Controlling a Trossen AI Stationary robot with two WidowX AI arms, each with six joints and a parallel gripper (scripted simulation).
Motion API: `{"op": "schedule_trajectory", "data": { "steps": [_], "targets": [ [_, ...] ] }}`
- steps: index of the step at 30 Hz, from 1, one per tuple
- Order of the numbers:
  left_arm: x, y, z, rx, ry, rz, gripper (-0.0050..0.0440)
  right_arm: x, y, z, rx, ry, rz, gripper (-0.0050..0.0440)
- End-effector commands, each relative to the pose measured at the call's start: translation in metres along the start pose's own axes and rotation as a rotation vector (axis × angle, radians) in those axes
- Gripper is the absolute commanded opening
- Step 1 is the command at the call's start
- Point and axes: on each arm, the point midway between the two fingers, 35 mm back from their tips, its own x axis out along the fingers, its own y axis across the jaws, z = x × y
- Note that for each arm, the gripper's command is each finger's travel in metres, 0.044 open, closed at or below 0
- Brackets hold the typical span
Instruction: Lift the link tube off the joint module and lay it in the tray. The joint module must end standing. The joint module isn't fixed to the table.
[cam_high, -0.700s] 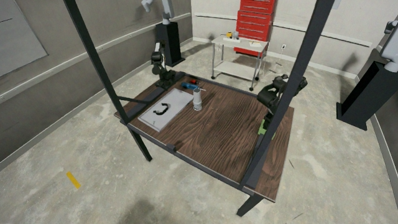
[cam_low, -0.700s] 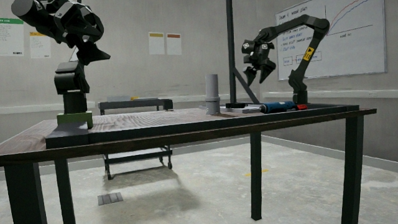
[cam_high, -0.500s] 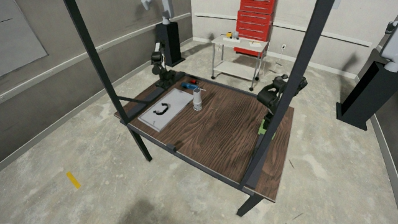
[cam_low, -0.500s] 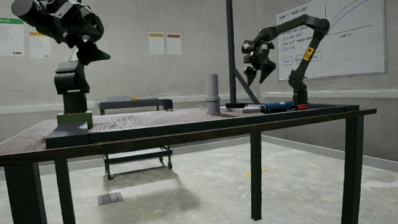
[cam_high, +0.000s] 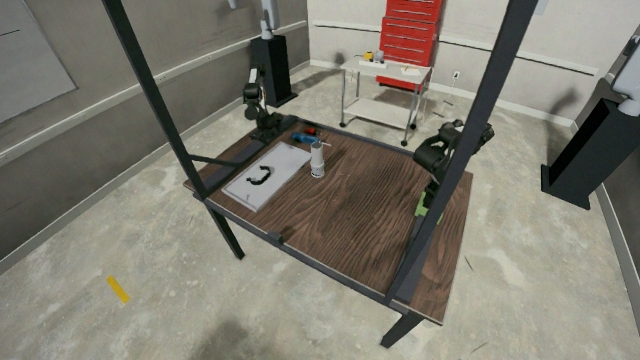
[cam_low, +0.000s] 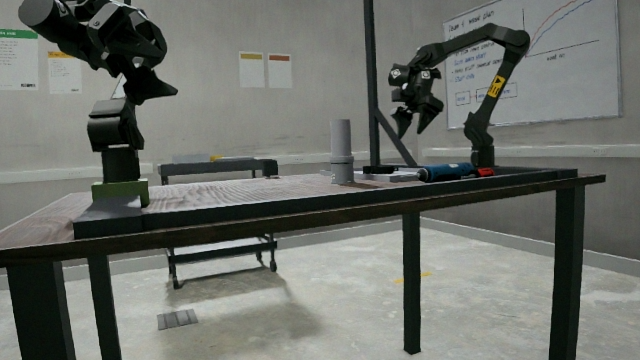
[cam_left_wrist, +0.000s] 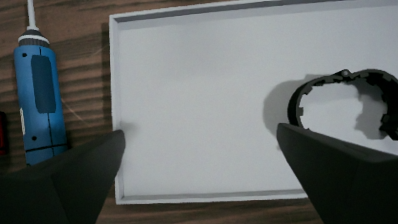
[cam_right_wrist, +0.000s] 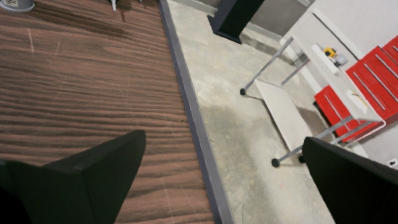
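The grey link tube (cam_high: 317, 151) stands upright on the joint module (cam_high: 317, 171) near the middle of the table's far side; both also show in the exterior view, the tube (cam_low: 341, 139) above the module (cam_low: 342, 172). The flat white tray (cam_high: 265, 171) lies beside them and fills the left wrist view (cam_left_wrist: 210, 105). My left gripper (cam_low: 413, 119) hangs open high above the tray, empty. My right gripper (cam_low: 145, 82) is open and empty, high over the opposite table edge, far from the tube.
A black toothed belt (cam_left_wrist: 345, 102) lies in the tray. A blue screwdriver (cam_left_wrist: 41, 100) lies on the table beside the tray's end. Dark frame posts (cam_high: 150, 95) stand at the table sides. A cart (cam_high: 385, 90) and red cabinet stand beyond.
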Motion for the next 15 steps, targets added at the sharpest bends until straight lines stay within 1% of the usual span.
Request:
{"op": "schedule_trajectory", "data": {
  "steps": [1, 6, 11, 13, 15],
  "targets": [
    [-0.004, -0.003, 0.008, -0.006, -0.009, -0.018, 0.0440, -0.001, -0.004, 0.005, -0.013, 0.008, 0.010, 0.0440],
    [-0.004, 0.000, 0.029, 0.008, -0.004, -0.033, 0.0440, 0.008, -0.001, 0.018, 0.001, 0.025, 0.104, 0.0440],
    [-0.005, 0.006, 0.069, 0.035, 0.005, -0.061, 0.0440, 0.021, 0.004, 0.043, 0.012, 0.065, 0.236, 0.0440],
    [-0.005, 0.006, 0.069, 0.035, 0.005, -0.061, 0.0440, 0.021, 0.004, 0.043, 0.012, 0.065, 0.236, 0.0440],
    [-0.006, 0.009, 0.087, 0.048, 0.011, -0.074, 0.0440, 0.025, 0.008, 0.055, 0.014, 0.083, 0.283, 0.0440]
  ]
}}
